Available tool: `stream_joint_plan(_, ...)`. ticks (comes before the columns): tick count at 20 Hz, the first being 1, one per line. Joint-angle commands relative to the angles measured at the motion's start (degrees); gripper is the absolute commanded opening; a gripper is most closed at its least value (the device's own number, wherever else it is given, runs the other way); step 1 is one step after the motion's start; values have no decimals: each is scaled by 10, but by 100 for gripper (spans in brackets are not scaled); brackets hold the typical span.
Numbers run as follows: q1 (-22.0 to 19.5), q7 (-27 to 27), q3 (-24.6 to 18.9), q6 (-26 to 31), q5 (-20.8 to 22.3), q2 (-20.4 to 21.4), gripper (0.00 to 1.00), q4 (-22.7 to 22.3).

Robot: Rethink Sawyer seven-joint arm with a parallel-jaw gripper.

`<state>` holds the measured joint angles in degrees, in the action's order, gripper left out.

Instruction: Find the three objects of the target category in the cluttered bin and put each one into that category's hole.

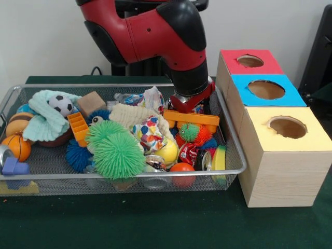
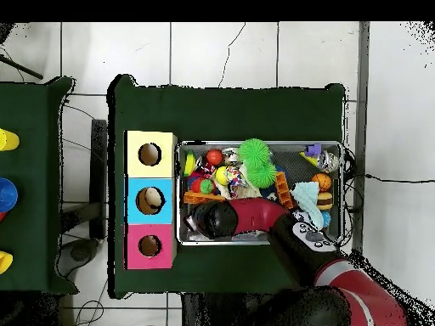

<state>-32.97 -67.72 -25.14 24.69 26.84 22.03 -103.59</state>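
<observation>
The wire mesh bin (image 1: pixel 129 175) sits on the green table, full of toys. It also shows in the overhead view (image 2: pixel 285 143). My gripper (image 1: pixel 189 106) reaches down into the bin's back right corner, just behind a long orange block (image 1: pixel 191 119) and above a small green spiky ball (image 1: pixel 190 132). Its tips are hidden among the clutter. In the overhead view the gripper (image 2: pixel 208 219) is at the bin's end nearest the boxes. Three wooden boxes with round holes stand beside the bin: red top (image 1: pixel 249 61), blue top (image 1: pixel 265 90), yellow top (image 1: pixel 287 127).
The bin holds two large green spiky balls (image 1: pixel 118 153), a soccer ball (image 1: pixel 61 105), a basketball (image 1: pixel 17 147), a mint cloth (image 1: pixel 44 122), a wooden cube (image 1: pixel 91 102), a red can (image 1: pixel 189 153), an orange ball (image 1: pixel 181 168) and a yellow ball (image 1: pixel 168 150).
</observation>
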Motion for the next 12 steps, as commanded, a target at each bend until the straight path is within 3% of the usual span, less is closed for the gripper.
stream_joint_plan(1,-7,6,22,11,45,-29,100,118)
stream_joint_plan(12,-64,69,-14,-18,97,-72,100,152)
